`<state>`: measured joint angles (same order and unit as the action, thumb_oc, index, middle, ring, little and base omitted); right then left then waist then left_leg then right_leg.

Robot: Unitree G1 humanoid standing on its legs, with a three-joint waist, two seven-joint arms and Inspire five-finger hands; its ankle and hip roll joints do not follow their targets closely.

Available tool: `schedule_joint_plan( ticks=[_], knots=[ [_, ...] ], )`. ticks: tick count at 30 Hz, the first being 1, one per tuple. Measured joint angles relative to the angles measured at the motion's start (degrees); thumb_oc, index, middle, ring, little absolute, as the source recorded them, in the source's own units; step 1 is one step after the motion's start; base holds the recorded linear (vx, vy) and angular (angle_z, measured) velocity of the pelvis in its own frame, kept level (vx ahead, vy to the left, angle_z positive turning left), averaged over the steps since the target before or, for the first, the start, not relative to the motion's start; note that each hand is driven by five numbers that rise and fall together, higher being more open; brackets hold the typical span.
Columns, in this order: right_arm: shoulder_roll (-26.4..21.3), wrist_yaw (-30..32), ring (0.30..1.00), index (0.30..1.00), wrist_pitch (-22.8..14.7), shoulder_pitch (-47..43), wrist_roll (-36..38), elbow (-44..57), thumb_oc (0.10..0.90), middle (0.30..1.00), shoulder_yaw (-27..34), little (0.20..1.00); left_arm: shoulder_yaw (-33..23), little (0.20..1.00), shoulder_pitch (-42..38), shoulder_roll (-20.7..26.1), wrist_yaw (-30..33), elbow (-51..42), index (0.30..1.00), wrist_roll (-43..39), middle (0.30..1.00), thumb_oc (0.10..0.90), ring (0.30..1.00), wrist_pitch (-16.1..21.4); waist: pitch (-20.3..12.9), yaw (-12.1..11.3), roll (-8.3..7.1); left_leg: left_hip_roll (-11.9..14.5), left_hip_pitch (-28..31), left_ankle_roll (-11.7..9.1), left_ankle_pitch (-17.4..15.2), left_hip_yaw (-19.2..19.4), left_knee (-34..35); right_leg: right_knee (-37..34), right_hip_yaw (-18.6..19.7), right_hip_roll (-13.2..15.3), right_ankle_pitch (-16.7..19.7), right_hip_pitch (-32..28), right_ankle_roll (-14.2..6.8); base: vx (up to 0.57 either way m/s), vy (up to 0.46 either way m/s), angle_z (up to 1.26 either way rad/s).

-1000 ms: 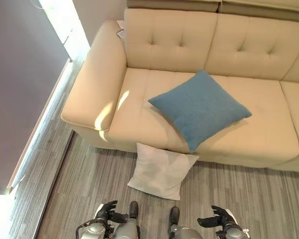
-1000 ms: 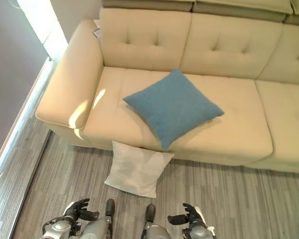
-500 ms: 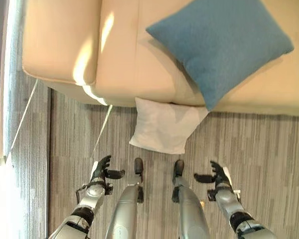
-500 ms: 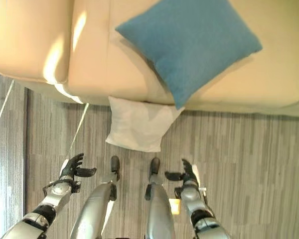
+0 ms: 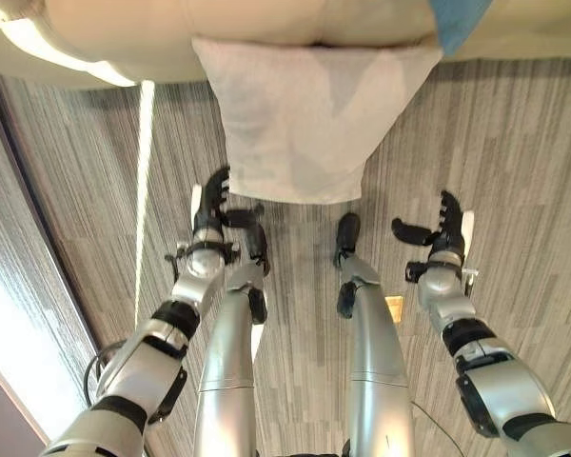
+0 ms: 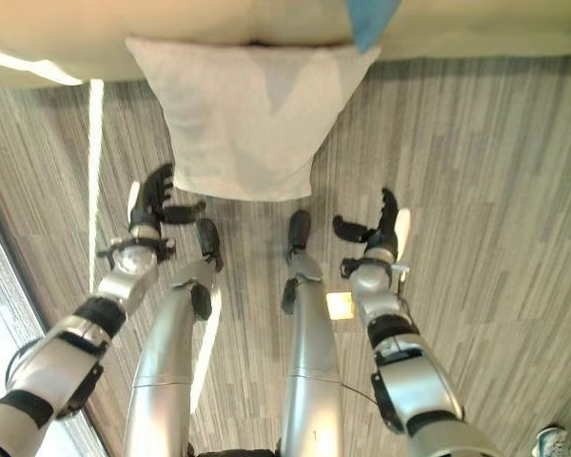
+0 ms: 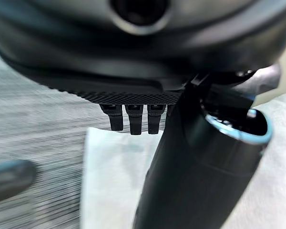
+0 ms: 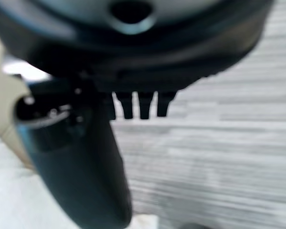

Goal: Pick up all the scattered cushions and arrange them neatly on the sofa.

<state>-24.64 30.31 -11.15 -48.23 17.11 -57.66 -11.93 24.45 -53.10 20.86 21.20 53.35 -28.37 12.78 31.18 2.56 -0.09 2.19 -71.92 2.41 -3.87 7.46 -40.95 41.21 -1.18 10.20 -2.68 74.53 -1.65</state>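
Observation:
A white cushion (image 5: 300, 114) lies on the grey floor, its far edge against the front of the beige sofa (image 5: 219, 24). A corner of the blue cushion (image 5: 457, 19) hangs over the seat edge above it. My left hand (image 5: 212, 205) is open beside the white cushion's near left corner, fingers straight and thumb out. My right hand (image 5: 444, 228) is open too, a short gap to the right of the cushion's near right corner. In the left wrist view the white cushion (image 7: 112, 181) lies just past the fingers (image 7: 131, 119). The right wrist view has the cushion (image 8: 14, 195) beside the thumb.
Grey wood-grain floor (image 5: 514, 143) runs along the sofa front. A bright strip of light (image 5: 143, 162) crosses the floor to the left of my left arm. The wall's base (image 5: 9, 333) runs along the left side.
The camera has tipped down and come closer, so most of the sofa seat has left the picture. Both arms reach further forward, and the hands now flank the white cushion's near edge.

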Motion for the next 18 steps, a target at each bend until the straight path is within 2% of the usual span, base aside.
schedule_joint_plan(
  ticks=[4, 7, 10, 13, 18],
  knots=[
    [-1.32, 0.27, 0.9, 0.9, -0.63, -4.78, 2.38, 0.17, 0.8, 0.9, -2.85, 0.9, 0.19, 0.9, -2.82, 0.7, 1.57, 0.18, 0.9, -2.57, 0.9, 0.8, 0.9, 0.01, -0.02, -0.27, 0.29, 0.64, -6.45, -0.02, -1.64, -0.26, -4.91, 5.3, 0.31, -0.01, -1.43, 6.65, 0.37, 0.05, -0.014, 0.0],
    [-2.37, 0.61, 0.9, 0.9, -0.98, -9.35, 3.53, 0.26, 0.8, 0.9, -4.08, 0.9, 0.17, 0.9, -5.25, 1.49, 2.25, 0.52, 0.9, -3.66, 0.9, 0.8, 0.9, -0.03, 0.17, -0.55, 0.51, 0.87, -11.72, -0.52, -1.64, -0.45, -7.92, 8.07, 0.48, -0.13, -1.69, 12.06, 0.87, 0.06, -0.035, 0.0],
    [-2.62, 2.38, 0.9, 0.9, -1.04, -11.82, 4.47, 2.85, 0.8, 0.9, -5.33, 0.9, -0.43, 0.9, -7.03, 0.72, 5.09, 0.59, 0.9, -6.55, 0.9, 0.8, 0.9, 0.08, 0.16, -0.8, 0.53, 1.01, -15.14, -0.25, -2.46, -0.86, -9.81, 9.84, 0.53, -0.15, -2.22, 15.25, 0.86, 0.05, -0.042, -0.01],
    [-2.99, 3.0, 0.9, 0.9, -1.07, -14.08, 4.49, 4.35, 0.8, 0.9, -6.67, 0.9, -0.42, 0.9, -8.65, 0.23, 6.47, 0.53, 0.9, -8.78, 0.9, 0.8, 0.9, 0.22, 0.28, -1.39, 0.63, 1.03, -17.4, -0.43, -2.44, -1.18, -11.06, 11.0, 0.32, -0.09, -2.52, 17.4, 1.45, 0.04, -0.038, 0.01],
    [-3.24, 3.8, 0.9, 0.9, -1.33, -15.43, 4.32, 6.95, 0.8, 0.9, -7.8, 0.9, -0.92, 0.9, -10.45, -0.2, 8.83, 0.5, 0.9, -10.84, 0.9, 0.8, 0.9, 1.08, 0.27, -1.81, 0.63, 0.93, -17.77, -0.41, -2.49, -1.46, -10.61, 10.49, 0.03, 0.09, -2.78, 17.56, 1.31, 0.01, -0.019, 0.01]
  ],
)
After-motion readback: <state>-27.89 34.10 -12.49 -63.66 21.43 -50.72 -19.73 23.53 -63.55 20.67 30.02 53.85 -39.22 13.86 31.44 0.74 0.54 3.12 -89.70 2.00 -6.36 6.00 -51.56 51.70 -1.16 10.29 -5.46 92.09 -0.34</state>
